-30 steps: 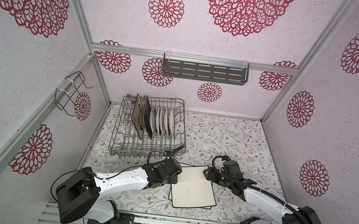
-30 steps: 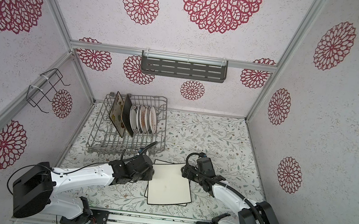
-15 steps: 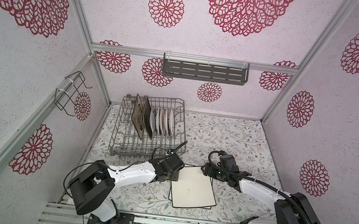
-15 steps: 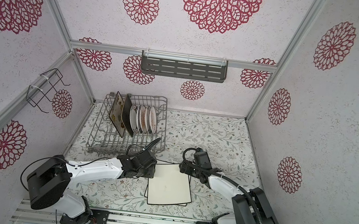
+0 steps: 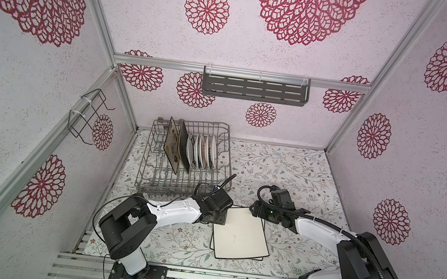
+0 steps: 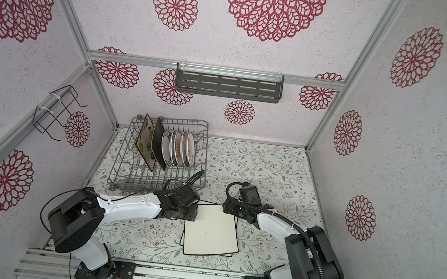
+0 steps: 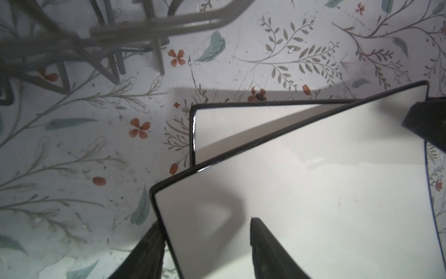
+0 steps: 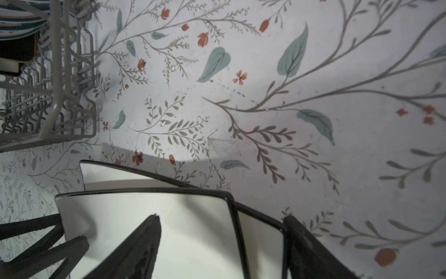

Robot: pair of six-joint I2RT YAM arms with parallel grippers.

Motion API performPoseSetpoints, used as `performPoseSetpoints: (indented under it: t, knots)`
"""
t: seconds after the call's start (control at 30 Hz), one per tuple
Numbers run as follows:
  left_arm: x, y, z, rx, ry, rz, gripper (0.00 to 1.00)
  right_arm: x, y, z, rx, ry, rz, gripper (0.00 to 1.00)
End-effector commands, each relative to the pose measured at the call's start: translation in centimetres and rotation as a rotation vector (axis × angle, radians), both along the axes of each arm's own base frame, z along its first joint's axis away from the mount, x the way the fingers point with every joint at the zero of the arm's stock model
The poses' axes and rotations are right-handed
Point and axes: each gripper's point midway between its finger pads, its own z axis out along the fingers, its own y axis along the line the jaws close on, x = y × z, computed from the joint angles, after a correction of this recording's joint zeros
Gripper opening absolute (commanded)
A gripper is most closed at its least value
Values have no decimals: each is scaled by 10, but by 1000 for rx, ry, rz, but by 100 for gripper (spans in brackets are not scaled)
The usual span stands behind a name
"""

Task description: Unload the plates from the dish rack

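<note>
Jaws apart, apparently unclamped, the left gripper [image 7: 205, 222] and right gripper [image 8: 220, 217] straddle the 2 stacked plates [image 5: 239, 235]; a careless retreat could snag a rim.

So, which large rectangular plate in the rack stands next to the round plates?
The dark brown plate, directly beside the round plates; the cream floral plate stands beyond it.

Both top views look down from high in front onto the whole counter [image 5: 285, 168]; both wrist views closely share the stacked plates [image 7: 313, 193].
</note>
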Motion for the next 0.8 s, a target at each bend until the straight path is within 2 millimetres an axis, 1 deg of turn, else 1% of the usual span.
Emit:
performPoseSetpoints:
  t: [0.0, 0.2, 0.5, 0.7, 0.77]
  knots:
    - [9, -10, 2, -26, -9, -16, 58, 13, 15, 17, 32, -52, 39, 82]
    - [14, -17, -2, -28, 4, -32, 58, 20, 22, 19, 44, -55, 58, 82]
    - [25, -15, -3, -22, 7, -29, 57, 33, 34, 28, 66, -69, 79, 82]
    - [24, -18, -5, -37, 31, -51, 57, 38, 38, 31, 76, -72, 83, 81]
    - [22, -17, -4, -34, 37, -49, 57, 38, 39, 31, 77, -65, 83, 81]
